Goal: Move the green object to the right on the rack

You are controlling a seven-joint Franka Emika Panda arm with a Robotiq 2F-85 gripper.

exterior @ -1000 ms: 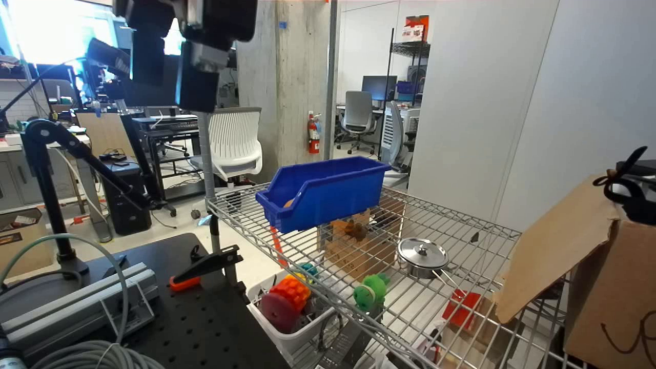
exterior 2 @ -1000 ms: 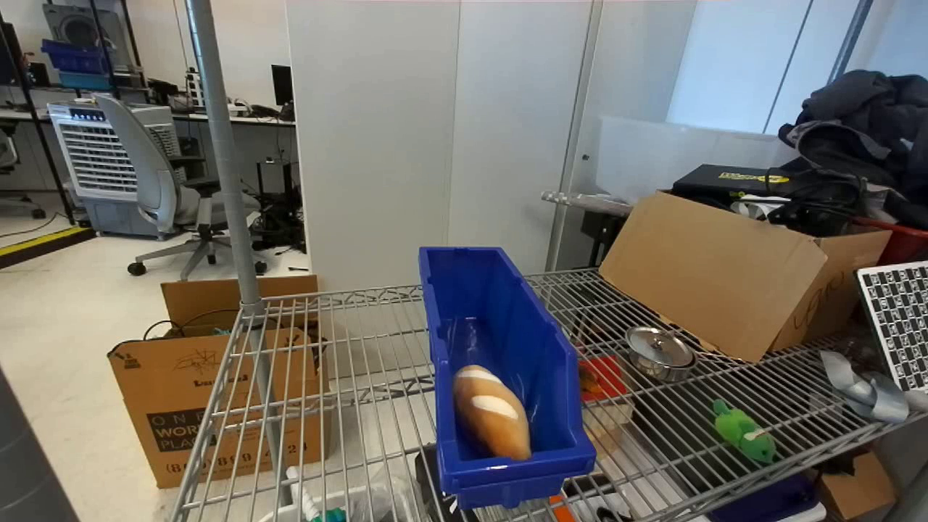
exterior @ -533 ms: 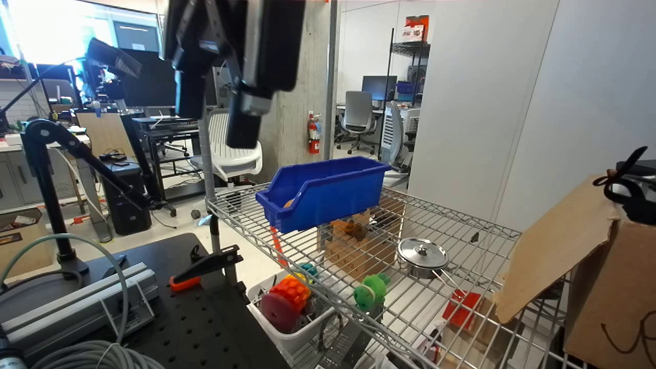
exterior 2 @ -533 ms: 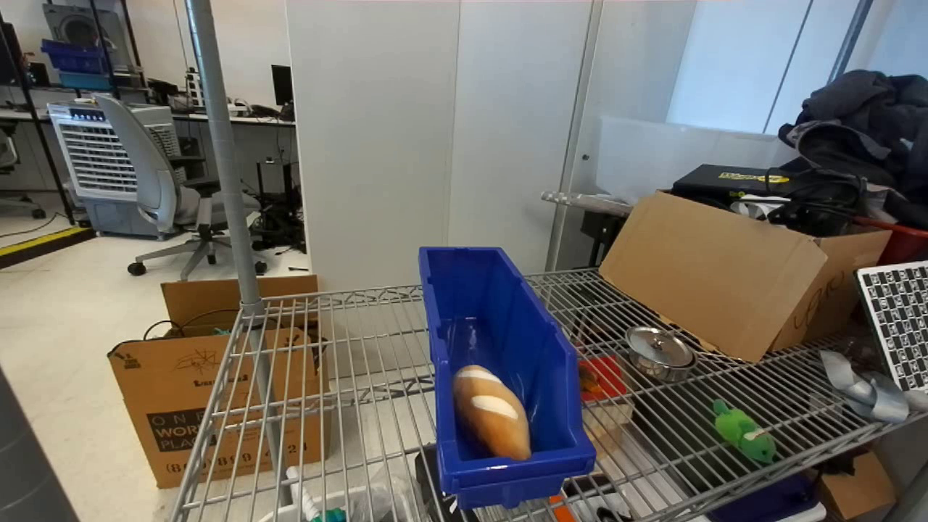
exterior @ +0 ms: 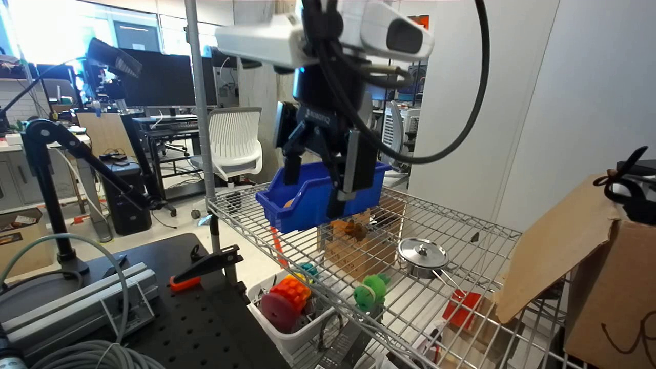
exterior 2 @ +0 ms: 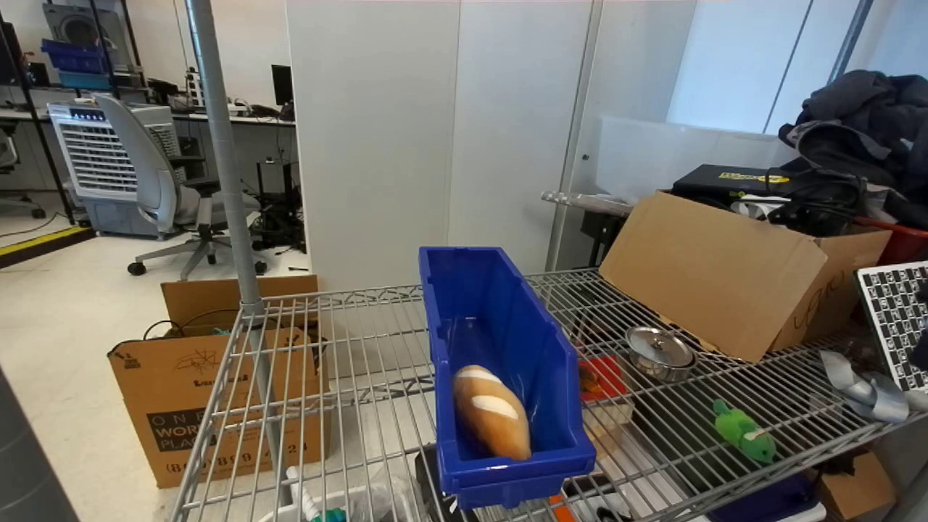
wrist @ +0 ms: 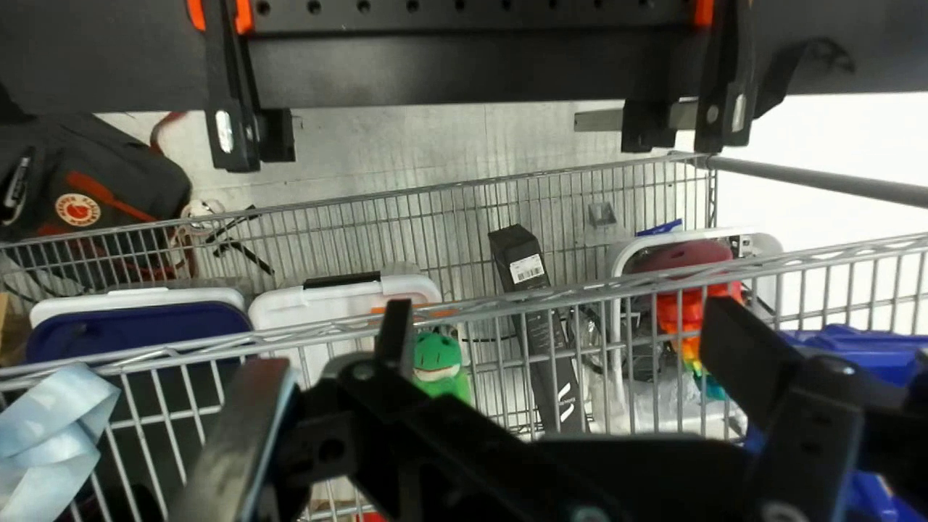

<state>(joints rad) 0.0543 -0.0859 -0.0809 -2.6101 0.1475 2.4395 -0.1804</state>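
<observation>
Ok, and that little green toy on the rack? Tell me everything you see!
The green toy is bright, lumpy and looks soft, like a stuffed animal. Its rounded head has a pale band like a mouth. It lies on the wire rack, head toward the long edge close by; only the rack seems to touch it, and nothing holds it.

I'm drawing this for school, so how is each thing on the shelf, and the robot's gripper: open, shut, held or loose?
Gripper: open, holding nothing
Green object: lying on the rack, not held
Metal pot: covered, lid on
Blue bin: open on top, bread-like thing inside
Cardboard box: open, flap sloping down
Grey-blue strip: loose, folded over itself
</observation>
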